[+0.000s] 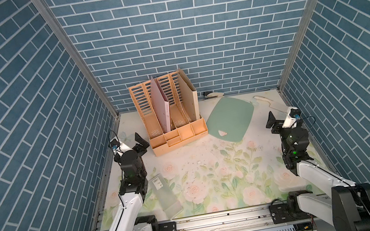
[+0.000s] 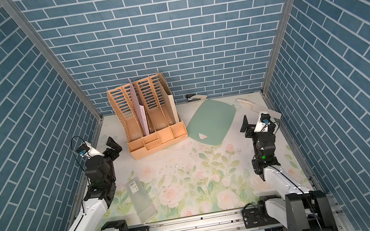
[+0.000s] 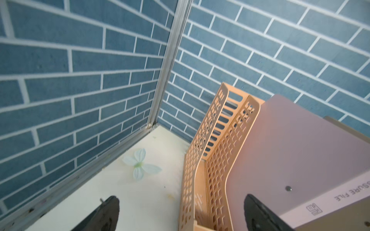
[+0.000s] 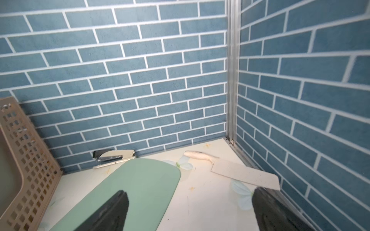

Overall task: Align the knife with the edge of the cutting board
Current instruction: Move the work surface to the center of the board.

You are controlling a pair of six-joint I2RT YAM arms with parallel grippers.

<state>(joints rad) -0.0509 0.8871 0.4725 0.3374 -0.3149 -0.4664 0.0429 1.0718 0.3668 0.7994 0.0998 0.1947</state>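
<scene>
Knife [image 4: 230, 170] lies flat on the counter [image 1: 186, 161] in the far right corner. Its pale handle points toward the cutting board [image 4: 130, 190], its blade tip sits near the side wall, and it is slanted to the board's long edge and clear of it. It looks stiff, thin and light, and probably slick. The blade sits flush (little to pinch), so the thicker curved handle seems the better hold. The right claw [image 4: 189, 200] hangs spread and empty between board and knife. The left claw [image 3: 180, 200] is likewise released, facing the orange organiser [image 3: 216, 160].
</scene>
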